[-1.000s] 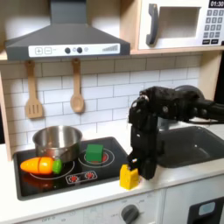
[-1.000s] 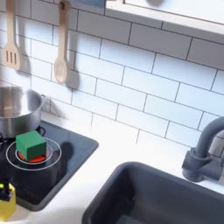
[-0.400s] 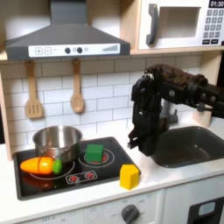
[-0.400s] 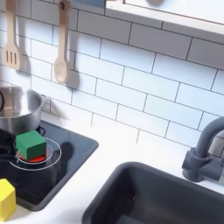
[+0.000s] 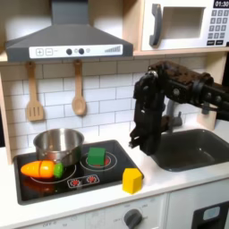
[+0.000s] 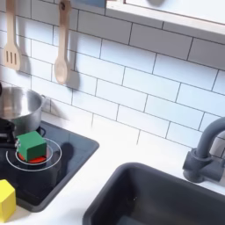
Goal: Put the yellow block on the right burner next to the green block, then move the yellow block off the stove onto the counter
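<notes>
First exterior view: a toy kitchen with the yellow block resting at the front corner of the black stove, partly over its edge toward the white counter. The green block sits apart from it, on a red ring burner. The gripper hangs above the yellow block without touching it; whether its jaws are apart or together cannot be told. Second exterior view: the yellow block lies at the picture's lower left edge. It is probably light, rigid and smooth, best pinched across two opposite flat sides
</notes>
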{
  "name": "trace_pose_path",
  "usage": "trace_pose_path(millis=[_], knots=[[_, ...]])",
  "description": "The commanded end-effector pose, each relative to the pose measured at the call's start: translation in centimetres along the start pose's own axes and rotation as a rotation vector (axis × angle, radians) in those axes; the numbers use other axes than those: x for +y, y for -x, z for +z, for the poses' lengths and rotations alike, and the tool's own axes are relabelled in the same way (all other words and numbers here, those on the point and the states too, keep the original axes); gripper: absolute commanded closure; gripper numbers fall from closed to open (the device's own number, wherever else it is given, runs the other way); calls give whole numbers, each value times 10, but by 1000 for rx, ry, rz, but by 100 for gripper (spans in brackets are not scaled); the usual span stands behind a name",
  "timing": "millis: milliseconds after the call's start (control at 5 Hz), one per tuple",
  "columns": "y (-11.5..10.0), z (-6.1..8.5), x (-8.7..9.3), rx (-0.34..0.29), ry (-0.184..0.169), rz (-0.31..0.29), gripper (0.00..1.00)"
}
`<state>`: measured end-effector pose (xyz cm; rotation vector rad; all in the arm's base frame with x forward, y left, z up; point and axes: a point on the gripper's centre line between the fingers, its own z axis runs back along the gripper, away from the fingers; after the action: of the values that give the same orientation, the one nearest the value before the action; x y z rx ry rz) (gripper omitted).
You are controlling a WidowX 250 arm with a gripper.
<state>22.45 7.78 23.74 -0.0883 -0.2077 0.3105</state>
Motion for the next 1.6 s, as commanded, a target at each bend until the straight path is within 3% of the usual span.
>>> trace_pose_path(millis=[0,400,600,800,1400], knots=[[-13,-5,8,-25,-7,14,100],[-21,-14,12,-5,-16,37,94],[-21,-17,16,10,-16,49,0],[-19,-18,16,12,-3,73,0],[-20,-18,17,14,-10,71,0]])
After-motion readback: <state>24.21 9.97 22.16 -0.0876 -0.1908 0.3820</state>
